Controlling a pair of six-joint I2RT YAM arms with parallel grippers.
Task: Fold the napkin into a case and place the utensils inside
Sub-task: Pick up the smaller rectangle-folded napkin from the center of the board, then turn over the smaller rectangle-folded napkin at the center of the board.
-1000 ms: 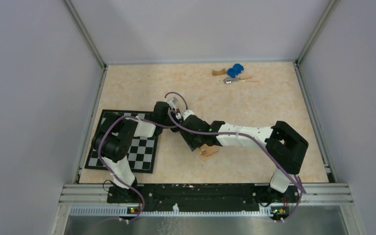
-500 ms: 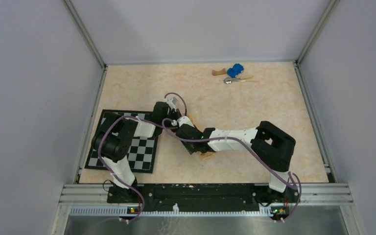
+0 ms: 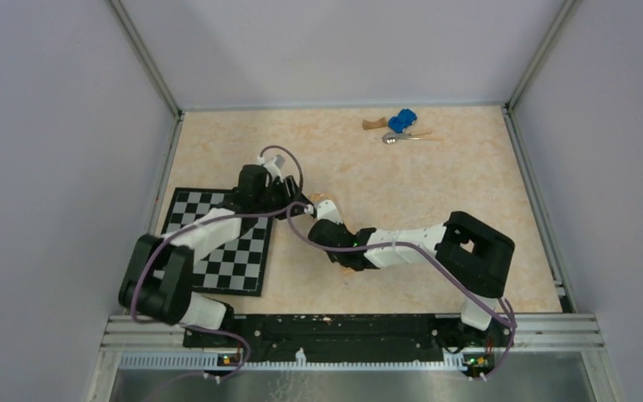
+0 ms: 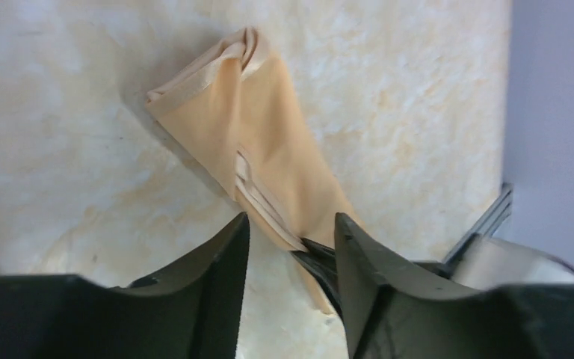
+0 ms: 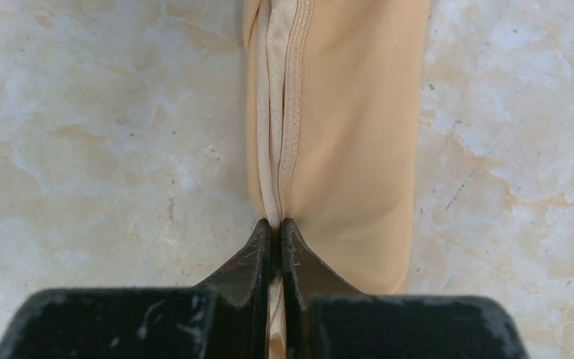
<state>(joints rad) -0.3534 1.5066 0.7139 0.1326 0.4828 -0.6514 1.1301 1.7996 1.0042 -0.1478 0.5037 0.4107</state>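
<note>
Napkin (image 5: 351,149): peach cloth folded into a long, narrow, layered strip. It lies flat on the desk (image 3: 469,176) near its middle, just off the 3 o'clock edge of the checkerboard mat (image 3: 239,264). In the top view most of the strip is hidden under the right arm (image 3: 402,243); only small bits of peach show beside the wrist. In the right wrist view the strip runs 12 to 6 o'clock, with hemmed edges stacked along its 9 o'clock side and a smooth fold along 3 o'clock.

Right tool (image 5: 273,224): fingers pressed together, no gap visible, nipping the hemmed layers at the strip's 6 o'clock end.

Left tool (image 4: 291,224): fingers spread, raised above the desk, clear of the strip. A dark narrow part shows between them in the view, down at the cloth. The far end of the strip, toward 11 o'clock in this view, lies free on the desk.

Left arm (image 3: 209,230) crosses the mat toward 1 o'clock.

Spoon (image 3: 392,138): near the desk's far edge, about 1 o'clock from the strip and well apart from it, handle pointing to 3 o'clock. A blue toy car (image 3: 402,121) and a brown wooden block (image 3: 373,125) lie just beside it on its 12 o'clock side.
</note>
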